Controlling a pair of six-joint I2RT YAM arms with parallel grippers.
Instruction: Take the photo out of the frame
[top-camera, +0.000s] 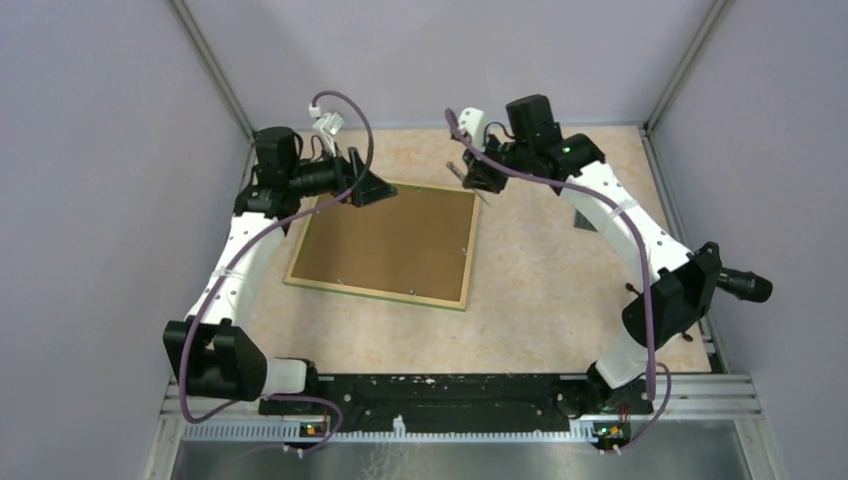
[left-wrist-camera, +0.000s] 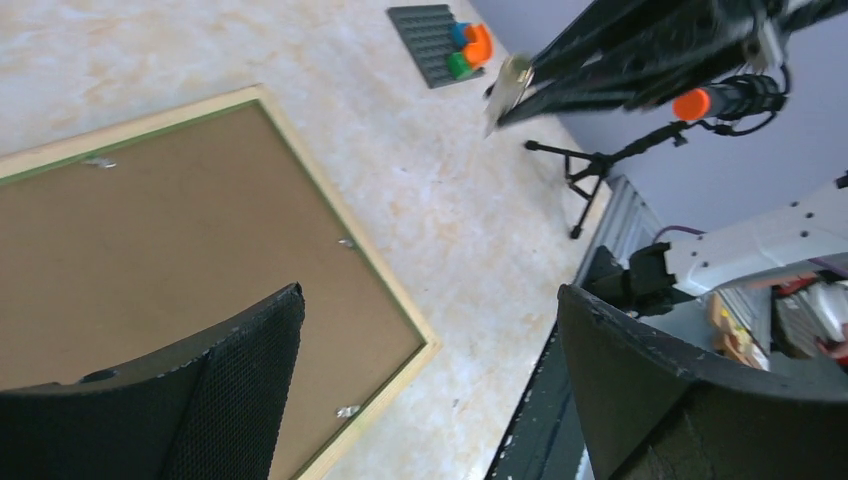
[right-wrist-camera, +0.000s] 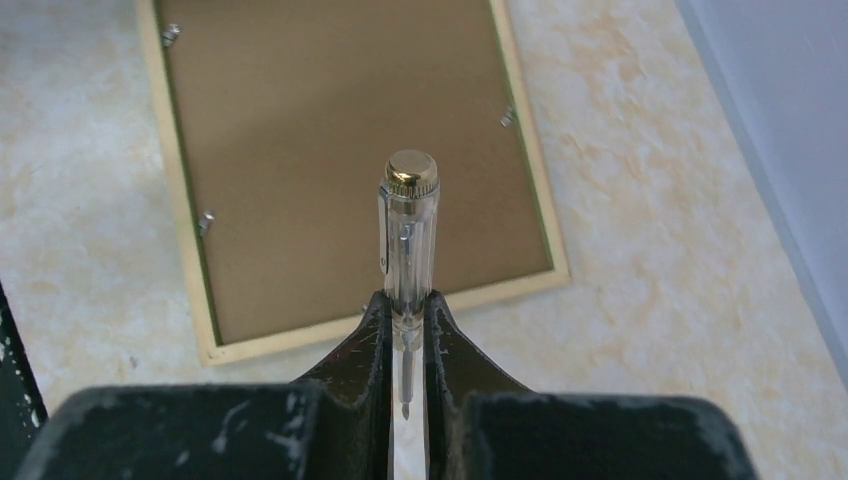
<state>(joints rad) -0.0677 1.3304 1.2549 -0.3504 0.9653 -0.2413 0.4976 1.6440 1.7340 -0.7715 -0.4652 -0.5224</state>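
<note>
The frame is lying back-up, keeping its front out of sight, one end is running off the right wrist view's top edge, and the lower shaft of the clear-handled tool is disappearing between the jaws of the right gripper.

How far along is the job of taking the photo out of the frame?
Done: the frame lies back up. In hand: the right gripper clamps a clear-handled tool; the left gripper hangs open beside it. Left: backing in place, photo unseen.
</note>
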